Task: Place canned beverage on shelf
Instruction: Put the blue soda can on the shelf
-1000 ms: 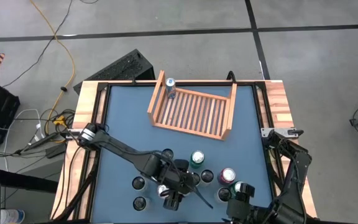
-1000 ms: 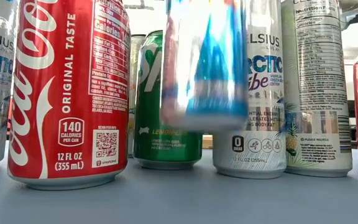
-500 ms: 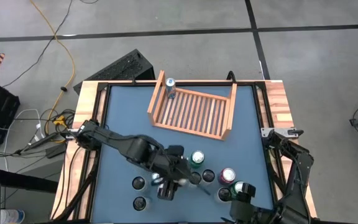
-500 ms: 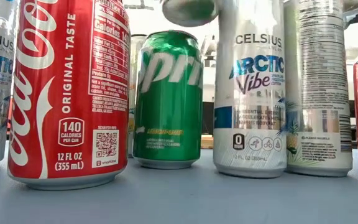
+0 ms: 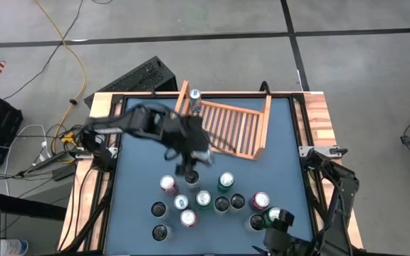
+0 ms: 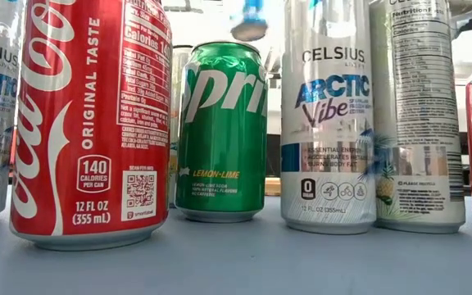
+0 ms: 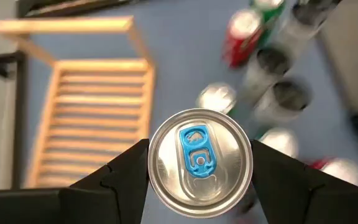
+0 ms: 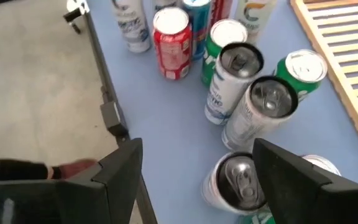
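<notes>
My left gripper [image 5: 189, 169] is shut on a silver can with a blue tab [image 7: 199, 155], high above the table between the group of cans and the shelf. The can's bottom shows at the top of the low view [image 6: 250, 24]. The shelf [image 5: 223, 128] is a light-brown slatted rack with raised side boards at the far middle of the table. One can [image 5: 195, 99] stands upright in its far left corner. My right gripper [image 8: 194, 180] is open and empty at the table's near right corner [image 5: 272, 220]. My left gripper pinches the can between its two fingers [image 7: 126, 171], which lie on opposite sides of the can's wall just below the top rim [image 7: 153, 163]. The fingers come from above, pointing down. The can hangs tilted, its top up, lifted clear of the table.
Several cans stand upright in a group at the near middle of the table [image 5: 205, 199], among them a red Coca-Cola can [image 6: 88, 123], a green Sprite can [image 6: 220, 131] and a white Celsius can [image 6: 328, 115]. Bare blue table lies between the group and the shelf.
My left gripper has lifted the blue-tab can up out of the group of cans and carried it toward the far edge, toward the shelf. The can has tilted and has risen almost out of the top of the low view.
</notes>
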